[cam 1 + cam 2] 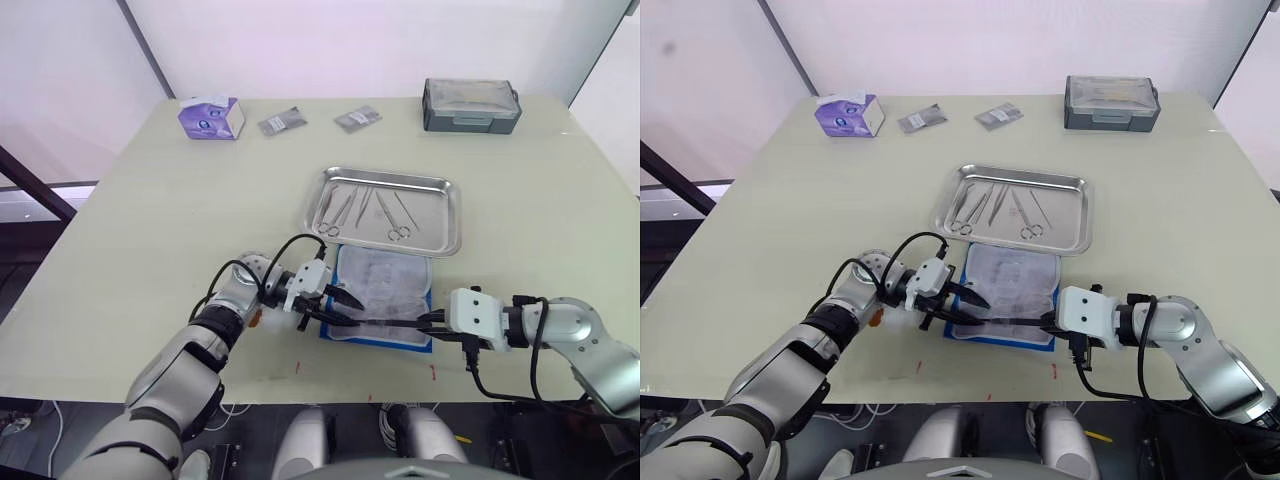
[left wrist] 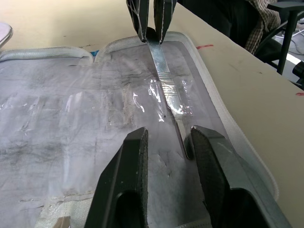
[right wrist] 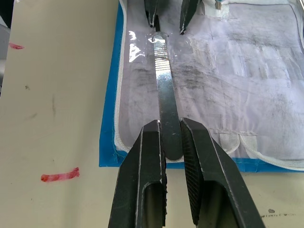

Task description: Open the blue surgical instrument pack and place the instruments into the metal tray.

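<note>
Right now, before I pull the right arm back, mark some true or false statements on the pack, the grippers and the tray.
1. The blue surgical instrument pack lies open, lining up. True.
2. The right gripper is shut on a flat metal handle. True.
3. The left gripper is clamped on that handle too. False: its fingers are open, either side of the handle's other end.
4. The metal tray holds no instruments. False: several instruments lie in it.
5. The grey lidded box sits at the table's far edge. True.
</note>
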